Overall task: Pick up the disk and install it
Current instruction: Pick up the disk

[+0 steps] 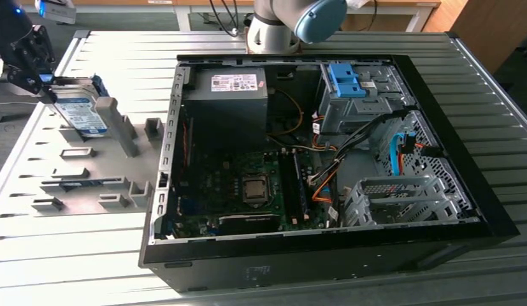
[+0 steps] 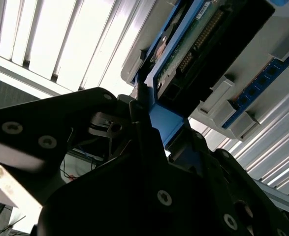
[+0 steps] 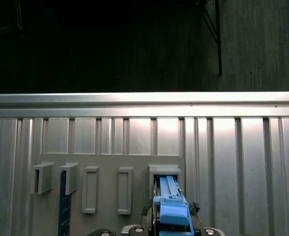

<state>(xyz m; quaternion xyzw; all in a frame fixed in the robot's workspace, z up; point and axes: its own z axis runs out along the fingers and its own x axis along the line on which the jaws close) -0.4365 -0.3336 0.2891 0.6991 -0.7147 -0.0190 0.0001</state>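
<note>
In the exterior view the disk [image 1: 80, 115], silver-grey with a white-and-blue label, stands on edge at the far end of a grey slotted holder [image 1: 93, 172] on the exterior view's left. My black gripper [image 1: 47, 86] is at the disk's upper end, on its blue rail. In the second wrist view my fingers [image 2: 144, 142] flank the blue rail, with the disk's [image 2: 203, 39] circuit-board side beyond them. The first wrist view has the disk's rail [image 3: 170, 209] sitting in the holder's [image 3: 110, 196] slot.
An open black computer case [image 1: 480, 197] lies at the centre and right of the ribbed metal table [image 1: 118, 51]. Inside are a power supply box [image 1: 233, 95], a motherboard [image 1: 246, 185], a blue bracket [image 1: 348, 80] and a grey cage [image 1: 390, 201]. The arm's base [image 1: 280, 25] stands behind the case.
</note>
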